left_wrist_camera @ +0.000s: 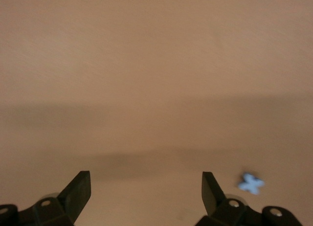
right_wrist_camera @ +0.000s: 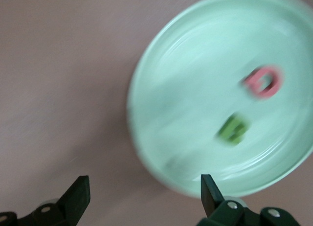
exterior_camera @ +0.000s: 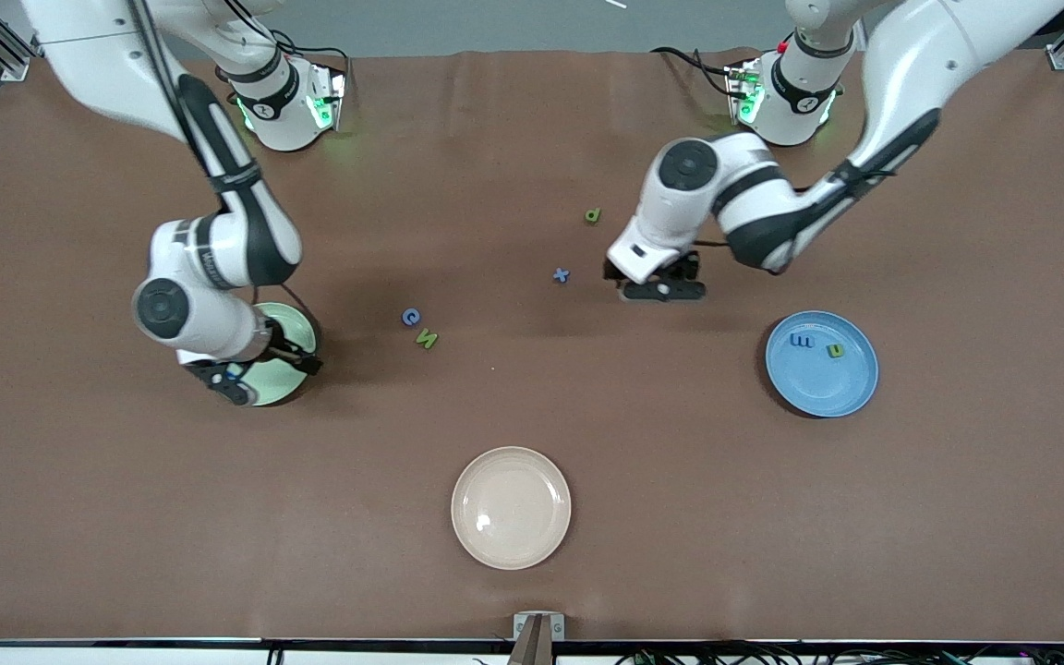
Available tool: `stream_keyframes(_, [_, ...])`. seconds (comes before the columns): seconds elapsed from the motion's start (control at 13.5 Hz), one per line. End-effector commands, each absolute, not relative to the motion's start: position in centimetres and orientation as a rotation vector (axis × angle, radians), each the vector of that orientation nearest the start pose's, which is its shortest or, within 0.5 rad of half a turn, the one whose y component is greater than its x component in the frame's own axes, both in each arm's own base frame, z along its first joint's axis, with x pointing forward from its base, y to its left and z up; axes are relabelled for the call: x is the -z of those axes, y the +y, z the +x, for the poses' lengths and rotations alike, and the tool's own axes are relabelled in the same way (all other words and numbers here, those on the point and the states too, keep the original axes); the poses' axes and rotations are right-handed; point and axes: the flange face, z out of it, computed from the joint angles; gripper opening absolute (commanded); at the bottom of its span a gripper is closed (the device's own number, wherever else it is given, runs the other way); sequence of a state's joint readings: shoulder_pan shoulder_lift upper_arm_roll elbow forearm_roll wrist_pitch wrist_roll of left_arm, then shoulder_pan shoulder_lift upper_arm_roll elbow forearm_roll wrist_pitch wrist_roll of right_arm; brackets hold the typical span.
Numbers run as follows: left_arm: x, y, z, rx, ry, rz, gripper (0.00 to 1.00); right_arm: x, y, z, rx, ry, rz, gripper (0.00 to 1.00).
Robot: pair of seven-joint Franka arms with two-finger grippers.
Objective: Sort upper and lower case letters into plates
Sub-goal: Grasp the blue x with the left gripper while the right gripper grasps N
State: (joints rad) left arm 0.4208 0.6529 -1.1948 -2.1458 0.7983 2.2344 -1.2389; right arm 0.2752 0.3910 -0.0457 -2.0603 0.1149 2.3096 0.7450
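Mint plate already holds two letters, so the right hand hangs over it wide and empty. Left hand, also wide, hovers by the blue x, probably lining up.

— Plates on the table?
— Three: one mint green plate, one blue plate, one cream plate.
— Letters in the plates?
— Four counted. Two in the blue one: a dark blue letter and a green letter. Two in the mint one, per the right wrist view: a pink letter and a green piece.
— Loose letters on the table?
— Four: green d, blue x, blue c, green n.
— Arms?
— Two.
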Motion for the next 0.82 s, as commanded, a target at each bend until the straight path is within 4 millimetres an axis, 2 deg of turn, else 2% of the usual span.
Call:
stream_keyframes(0.0, [-25.2,-40.4,40.3,-0.018,0.007,-3.108,1.00,-23.1,19.2,54.7,-0.163,0.966,-2.980,1.00])
stream_keyframes(0.15, [-23.5,-42.9,38.6,-0.023,0.011,-3.118,1.00,-22.9,21.5,54.4,-0.120,0.958,-2.965,1.00])
stream_keyframes(0.22, [-22.6,-43.5,38.4,-0.034,-0.007,-3.131,1.00,-22.3,22.5,54.1,-0.115,0.952,-2.961,1.00])
stream_keyframes(0.37, [-22.0,-45.0,37.9,-0.042,-0.020,-3.183,1.00,-21.5,23.8,53.9,-0.112,0.975,-2.954,1.00])
stream_keyframes(0.74, [-19.3,-48.3,37.8,-0.008,-0.011,-3.172,1.00,-19.1,27.7,53.3,-0.084,1.058,-2.925,0.99])
